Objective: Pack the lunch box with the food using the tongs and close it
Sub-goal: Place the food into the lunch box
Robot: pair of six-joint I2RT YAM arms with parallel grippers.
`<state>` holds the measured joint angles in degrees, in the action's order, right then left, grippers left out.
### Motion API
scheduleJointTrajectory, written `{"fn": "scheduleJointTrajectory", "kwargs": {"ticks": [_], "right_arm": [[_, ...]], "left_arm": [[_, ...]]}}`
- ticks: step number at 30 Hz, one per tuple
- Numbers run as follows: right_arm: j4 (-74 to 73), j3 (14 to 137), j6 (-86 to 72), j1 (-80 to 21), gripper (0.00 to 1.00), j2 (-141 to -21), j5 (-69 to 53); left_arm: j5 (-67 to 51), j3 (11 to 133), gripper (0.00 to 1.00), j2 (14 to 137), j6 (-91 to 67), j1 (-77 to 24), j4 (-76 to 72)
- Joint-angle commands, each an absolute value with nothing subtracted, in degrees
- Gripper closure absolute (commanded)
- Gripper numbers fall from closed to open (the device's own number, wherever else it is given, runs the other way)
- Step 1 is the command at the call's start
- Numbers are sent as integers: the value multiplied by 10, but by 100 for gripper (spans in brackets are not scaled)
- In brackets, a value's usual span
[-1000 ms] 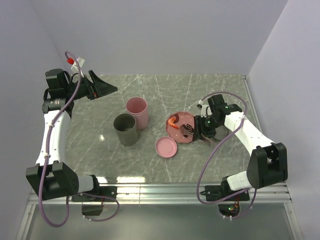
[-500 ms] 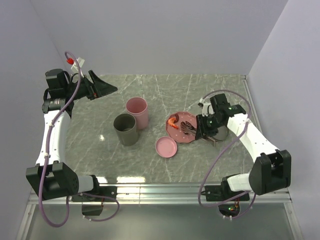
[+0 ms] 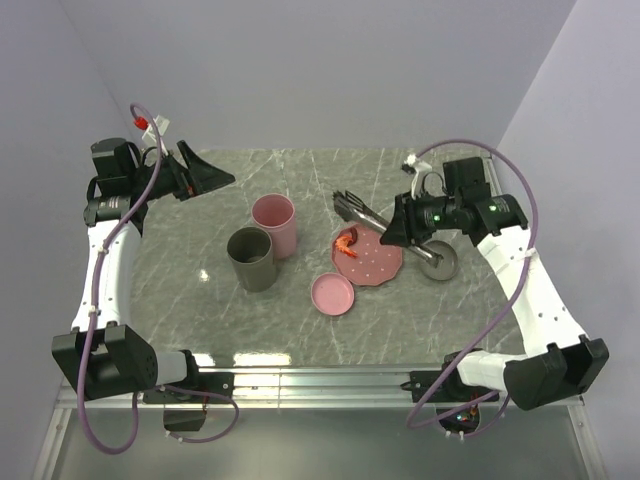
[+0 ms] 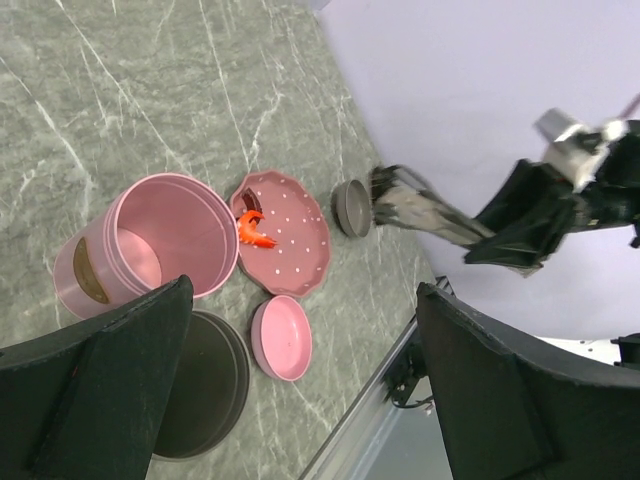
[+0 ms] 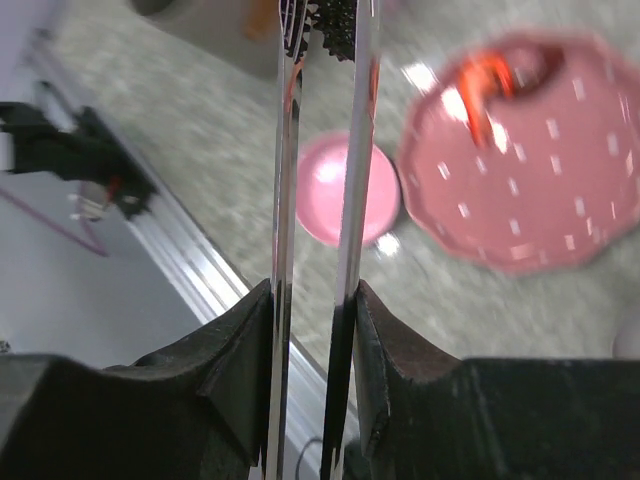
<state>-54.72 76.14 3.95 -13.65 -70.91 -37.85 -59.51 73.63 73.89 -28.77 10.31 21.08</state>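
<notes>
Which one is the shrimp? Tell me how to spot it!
Find the pink speckled plate near the middle of the grey table. On the side of it nearest the tall pink cup lies the shrimp: the only curly orange-red thing there.

tongs cut off at 12 o'clock | plate and shrimp blurred at 2 o'clock | grey cup cut off at 11 o'clock
</notes>
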Motion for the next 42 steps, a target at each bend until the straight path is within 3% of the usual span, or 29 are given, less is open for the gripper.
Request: {"fn": "scheduleJointTrajectory", "kwargs": {"ticks": [1,16,29,35,42], "right_arm": [[-518,826,50,-156,70,-719,-481],[-415,921,4,-360,70,-841,-449],[-422,961,22,-424,69,-936,-399],[-416,971,22,-429,62,-960,-381],[-419,992,15,-428,46,-969,-371]], "left_arm": [[-599,756,1,733,-303,105,182],[-615,729,1,724,-427,145,67],[-629,733,1,728,-413,155,77],[-633,738,1,732,-416,155,73],[-636,744,0,734,-405,156,82]]}}
